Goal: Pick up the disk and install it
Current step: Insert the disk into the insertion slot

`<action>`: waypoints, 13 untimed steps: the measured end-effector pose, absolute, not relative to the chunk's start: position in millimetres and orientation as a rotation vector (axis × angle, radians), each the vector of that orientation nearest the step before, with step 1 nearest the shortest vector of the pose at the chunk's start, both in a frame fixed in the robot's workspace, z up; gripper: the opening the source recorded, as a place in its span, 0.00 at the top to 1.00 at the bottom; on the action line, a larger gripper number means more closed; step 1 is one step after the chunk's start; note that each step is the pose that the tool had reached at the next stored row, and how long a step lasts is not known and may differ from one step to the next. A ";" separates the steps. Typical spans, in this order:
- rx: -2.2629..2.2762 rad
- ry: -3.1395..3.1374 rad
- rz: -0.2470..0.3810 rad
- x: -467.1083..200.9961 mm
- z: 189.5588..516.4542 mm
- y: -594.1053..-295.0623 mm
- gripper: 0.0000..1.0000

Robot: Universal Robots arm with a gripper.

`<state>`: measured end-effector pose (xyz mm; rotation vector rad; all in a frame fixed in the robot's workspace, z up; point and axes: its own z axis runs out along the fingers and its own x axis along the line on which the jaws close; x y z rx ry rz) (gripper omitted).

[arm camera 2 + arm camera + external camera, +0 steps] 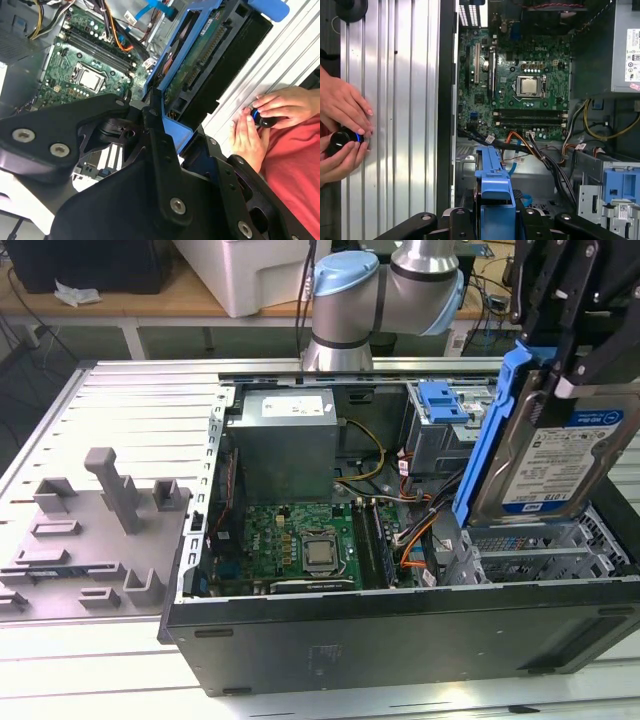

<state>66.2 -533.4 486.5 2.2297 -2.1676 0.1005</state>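
A: Where's the disk?
B: Clamped in the end effector, tilted above the computer case, near its edge on the exterior view's right.
A: Advice?
B: I'd square its bracket with the drive cage, avoiding cables

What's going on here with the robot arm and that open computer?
The robot arm's gripper is shut on the disk, a silver hard drive in a blue bracket. It holds the drive up on edge, leaning, above the open computer case at the exterior view's right end. The drive is not yet seated in the case. In the first wrist view, a person's hands hold a small black knob on the ribbed metal table beside the case.
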 end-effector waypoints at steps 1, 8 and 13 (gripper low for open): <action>2.229 -2.167 0.101 67.2 486.4 -533.5 0.64; 2.230 -2.168 0.101 77.9 484.4 -533.5 0.64; 2.230 -2.167 0.101 81.6 482.7 -533.6 0.64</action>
